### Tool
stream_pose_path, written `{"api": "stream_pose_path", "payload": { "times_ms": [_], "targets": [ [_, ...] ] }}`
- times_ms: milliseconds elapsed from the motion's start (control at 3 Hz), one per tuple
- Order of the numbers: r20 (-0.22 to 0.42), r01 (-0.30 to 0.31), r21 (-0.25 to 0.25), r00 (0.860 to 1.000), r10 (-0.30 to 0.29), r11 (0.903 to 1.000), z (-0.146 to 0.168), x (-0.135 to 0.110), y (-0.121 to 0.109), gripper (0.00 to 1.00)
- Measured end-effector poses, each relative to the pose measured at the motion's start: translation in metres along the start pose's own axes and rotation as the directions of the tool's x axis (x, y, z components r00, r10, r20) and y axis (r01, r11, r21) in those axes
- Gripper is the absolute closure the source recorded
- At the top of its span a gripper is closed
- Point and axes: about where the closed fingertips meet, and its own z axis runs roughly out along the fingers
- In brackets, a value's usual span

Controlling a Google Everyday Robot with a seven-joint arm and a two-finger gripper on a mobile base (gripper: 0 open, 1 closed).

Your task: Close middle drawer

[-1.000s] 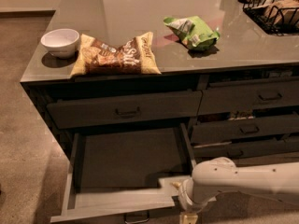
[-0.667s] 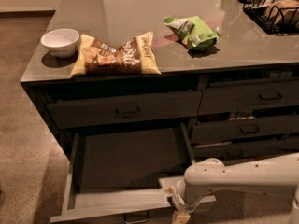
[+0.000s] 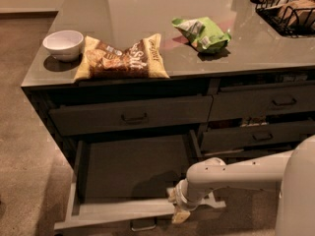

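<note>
Middle drawer (image 3: 133, 167): left column of the cabinet, directly under the top drawer; pulled far out toward the camera, with its dark floor and paler inner sides in full view.
Drawer front: lies along the lower edge of the view, seen from above as a pale strip; its small bar handle (image 3: 143, 224) shows just below the strip.
Gripper (image 3: 178, 212): low in the view, at the right end of the middle drawer's front, touching or just beside its top edge; contact cannot be confirmed.
Grip state: about half open.
Arm (image 3: 241, 173): white, reaches in from the lower right, running leftward across the right-hand drawers to the gripper.
Top drawer (image 3: 130, 115): above the middle drawer, dark front with a central bar handle, pushed in.
Right-hand drawers (image 3: 263, 103): two dark fronts with bar handles, stacked; the lower one sits slightly out.
Surface (image 3: 147, 9): grey and glossy, the top of the cabinet.
Bowl (image 3: 63, 44): white, at the left front corner of the surface.
Chip bag (image 3: 123, 58): brown and yellow, lying flat just beside the bowl, near the front edge.
Green bag (image 3: 202, 33): crumpled, right of centre on the surface, well apart from the chip bag.
Wire basket (image 3: 288, 9): black, far right rear corner, partly cut off.
Carpet (image 3: 24, 156): tan, to the left of the cabinet.
</note>
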Motion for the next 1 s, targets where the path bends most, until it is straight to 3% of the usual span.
{"api": "stream_pose_path", "payload": {
  "times_ms": [333,667,1000],
  "targets": [
    [0.0,0.0,0.0,1.0,0.0,1.0,-0.001,0.0,0.0,0.44],
    [0.028,-0.023,0.051,0.999,0.022,0.9984,-0.012,-0.005,-0.037,0.36],
    [0.074,-0.043,0.123,0.997,0.034,0.9915,-0.033,-0.019,-0.093,0.11]
  ]
}}
